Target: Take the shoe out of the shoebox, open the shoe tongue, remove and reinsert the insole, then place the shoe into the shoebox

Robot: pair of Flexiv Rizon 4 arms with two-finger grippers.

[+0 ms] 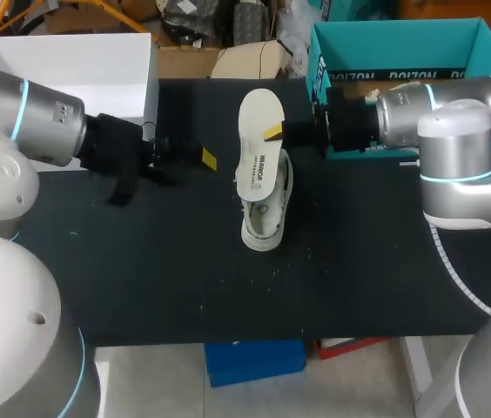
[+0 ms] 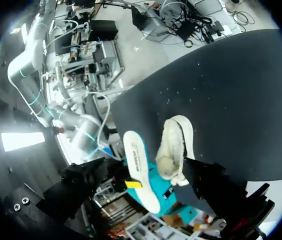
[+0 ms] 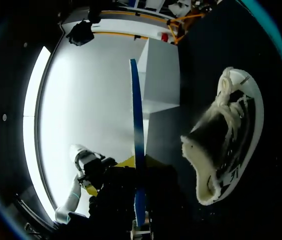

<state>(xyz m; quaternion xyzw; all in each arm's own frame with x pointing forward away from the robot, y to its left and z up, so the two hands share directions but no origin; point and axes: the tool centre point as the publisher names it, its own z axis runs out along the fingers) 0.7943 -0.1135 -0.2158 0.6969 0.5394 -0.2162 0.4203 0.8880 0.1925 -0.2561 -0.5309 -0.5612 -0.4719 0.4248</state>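
The right gripper (image 1: 274,132) is clamped on a white foam insole (image 1: 258,131), above a white low-top sneaker (image 1: 265,218) at the desk's (image 1: 359,261) middle. The left gripper (image 1: 200,158) hangs just beside them, fingers apart.

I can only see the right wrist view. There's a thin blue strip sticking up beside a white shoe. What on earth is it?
Observer: It's the insole, edge-on to your camera. The head view shows its broad white face, gripped by the right gripper and out of the shoe.
Operator: Is the shoe in its box?
Observer: No, it lies on the black table. The teal shoebox stands at the far right corner behind the right arm, and what shows of its inside is empty.
Operator: And the other arm?
Observer: The left gripper is off to the shoe's other side, open and holding nothing.
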